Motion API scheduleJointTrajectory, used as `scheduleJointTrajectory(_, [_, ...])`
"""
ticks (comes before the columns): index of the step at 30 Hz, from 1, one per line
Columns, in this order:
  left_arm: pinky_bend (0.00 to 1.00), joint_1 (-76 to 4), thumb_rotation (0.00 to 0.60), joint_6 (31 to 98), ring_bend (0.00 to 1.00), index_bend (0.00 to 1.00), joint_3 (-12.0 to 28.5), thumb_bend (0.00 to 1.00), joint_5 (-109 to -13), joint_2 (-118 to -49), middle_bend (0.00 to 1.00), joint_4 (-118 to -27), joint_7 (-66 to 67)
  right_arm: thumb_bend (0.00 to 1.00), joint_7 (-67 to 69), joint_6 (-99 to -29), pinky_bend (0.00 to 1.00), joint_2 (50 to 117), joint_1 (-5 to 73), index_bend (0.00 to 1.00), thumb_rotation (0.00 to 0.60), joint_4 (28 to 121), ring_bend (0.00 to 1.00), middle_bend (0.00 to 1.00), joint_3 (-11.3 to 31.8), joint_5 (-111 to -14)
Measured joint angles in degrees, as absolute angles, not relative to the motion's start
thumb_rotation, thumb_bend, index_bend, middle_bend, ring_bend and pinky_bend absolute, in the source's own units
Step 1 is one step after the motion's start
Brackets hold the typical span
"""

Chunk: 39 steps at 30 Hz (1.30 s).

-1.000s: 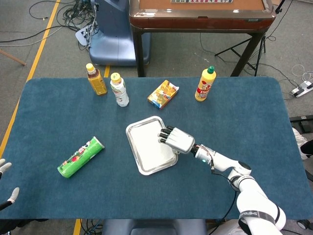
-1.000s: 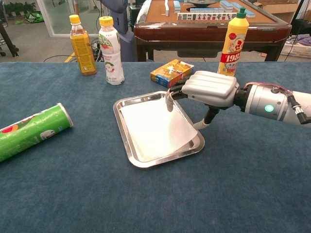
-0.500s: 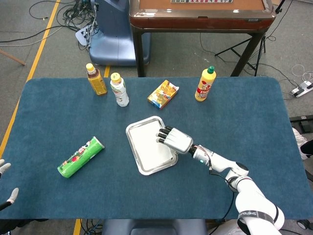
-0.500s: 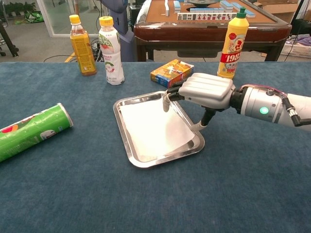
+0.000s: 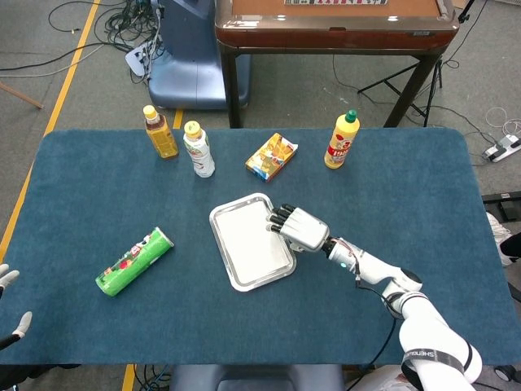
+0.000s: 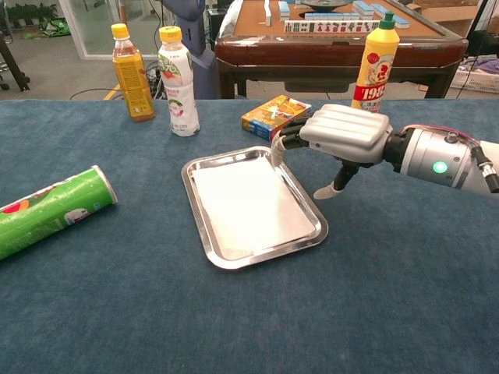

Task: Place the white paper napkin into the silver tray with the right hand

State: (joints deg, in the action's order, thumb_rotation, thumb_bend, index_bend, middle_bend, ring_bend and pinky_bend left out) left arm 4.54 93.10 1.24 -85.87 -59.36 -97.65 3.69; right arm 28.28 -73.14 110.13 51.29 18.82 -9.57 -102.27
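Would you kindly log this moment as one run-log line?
stage: release | white paper napkin: flat inside silver tray | right hand: open, above tray's right edge | left hand: at table edge

A robot lab or testing room: beyond the right hand [image 5: 299, 228], past the blue-covered desk [image 5: 407, 187], cables [image 5: 122, 24] sprawl over a grey floor with yellow tape [image 5: 73, 57], beside a mahjong table [image 6: 335, 35] and tripod legs [image 5: 407, 77]
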Motion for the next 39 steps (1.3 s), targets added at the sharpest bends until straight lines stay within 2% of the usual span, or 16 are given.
scheduleJointTrajectory(6, [0.00,4.3,0.600,92.9,0.11,0.19,1.2,0.27,-86.2,-59.4,0.12,-97.8,4.0,0.05,28.0,-75.0,0.28,108.3,51.0,0.33,0.600,23.5,0.17,0.25,-9.8,-102.8])
scheduleJointTrajectory(12, [0.00,4.2,0.600,92.9,0.11,0.19,1.2,0.27,-86.4,-59.5,0.12,-97.9,4.3,0.07,26.3,-73.9,0.28,106.7,51.0,0.32,0.600,28.9,0.16,0.24,-9.9,-103.1])
scheduleJointTrajectory(13, [0.00,4.2,0.600,92.9,0.11,0.19,1.2,0.27,-86.4,-59.4,0.12,-97.9,4.3,0.11,26.2,-73.6,0.28,106.4,51.1,0.32,0.600,29.8,0.16,0.24,-9.9,-103.0])
scheduleJointTrajectory(15, [0.00,4.4,0.600,93.1,0.11,0.19,1.2,0.27,-86.4,-59.3,0.12,-98.0,4.3,0.26,25.8,-72.8,0.28,105.7,51.4,0.32,0.600,32.0,0.15,0.23,-9.6,-102.8])
scheduleJointTrajectory(20, [0.00,4.7,0.600,93.5,0.11,0.19,1.0,0.27,-86.3,-59.1,0.12,-98.2,4.3,0.82,24.4,-71.2,0.26,103.1,52.5,0.32,0.600,39.0,0.13,0.23,-8.8,-102.5])
scheduleJointTrajectory(23, [0.00,4.8,0.600,93.5,0.11,0.19,1.0,0.27,-86.4,-59.1,0.12,-98.1,4.2,0.98,23.1,-69.9,0.24,100.8,53.2,0.33,0.600,44.0,0.12,0.22,-8.1,-102.1])
scheduleJointTrajectory(33, [0.00,5.0,0.600,94.0,0.11,0.19,0.8,0.27,-86.9,-58.9,0.12,-98.1,3.9,1.00,19.6,-62.1,0.12,93.7,55.5,0.42,0.600,60.4,0.05,0.19,-6.4,-100.0])
scheduleJointTrajectory(39, [0.00,5.4,0.600,94.3,0.11,0.19,0.6,0.27,-86.8,-58.9,0.12,-98.1,3.7,1.00,15.9,-57.9,0.09,92.2,56.9,0.43,0.600,64.8,0.03,0.19,-5.7,-99.7])
